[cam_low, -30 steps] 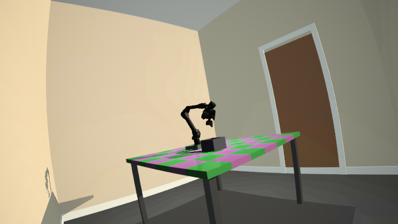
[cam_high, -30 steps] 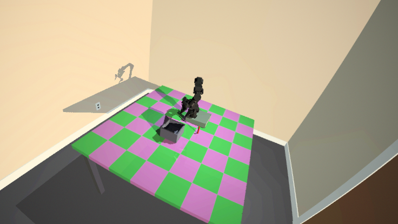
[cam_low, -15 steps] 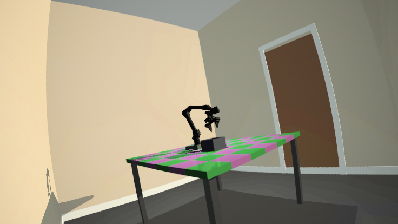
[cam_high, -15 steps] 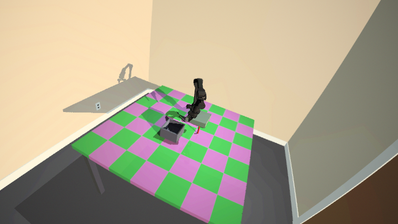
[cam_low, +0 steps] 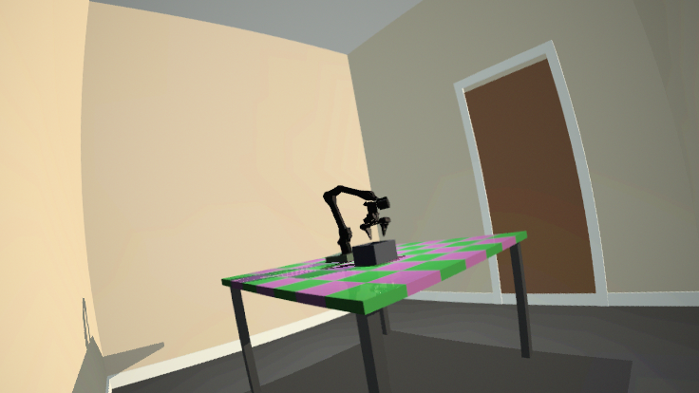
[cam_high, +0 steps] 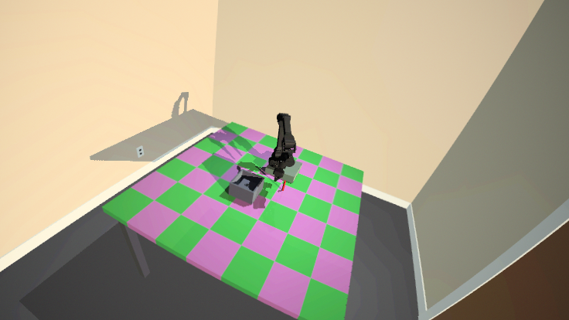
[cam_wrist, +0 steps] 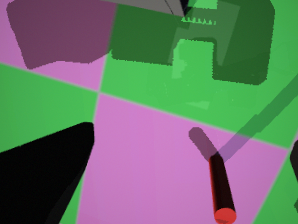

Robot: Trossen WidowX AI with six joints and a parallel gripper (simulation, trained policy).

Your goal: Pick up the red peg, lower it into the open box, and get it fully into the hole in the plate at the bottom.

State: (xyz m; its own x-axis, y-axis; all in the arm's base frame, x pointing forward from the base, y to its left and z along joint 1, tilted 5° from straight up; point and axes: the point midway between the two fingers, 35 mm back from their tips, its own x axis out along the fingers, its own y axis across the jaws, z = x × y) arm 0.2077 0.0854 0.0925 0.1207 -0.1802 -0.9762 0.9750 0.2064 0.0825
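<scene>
"Any sign of the red peg (cam_high: 283, 185) (cam_wrist: 223, 187)?"

"Upright on a pink square of the table (cam_high: 247, 260) (cam_low: 367, 291) (cam_wrist: 145, 175), near the middle of the top view and at lower right in the wrist view. Outside the box (cam_high: 240, 194) (cam_low: 364, 255) (cam_wrist: 145, 4), to its right in the top view. Hidden in the exterior view."

"And the pincer (cam_high: 277, 175) (cam_low: 376, 237) (cam_wrist: 194, 141)?"

"Spread almost as wide as possible, with nothing in its grip. Above the table, pointing down, right of centre in the exterior view. In the wrist view, black fingers at left and at the right edge, both apart from the peg."

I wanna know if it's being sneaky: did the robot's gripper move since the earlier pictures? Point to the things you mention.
Yes. In the exterior view, the gripper (cam_high: 277, 177) (cam_low: 376, 237) (cam_wrist: 194, 141) came down, closer to the box's top edge (cam_high: 254, 191) (cam_low: 374, 242).
</scene>
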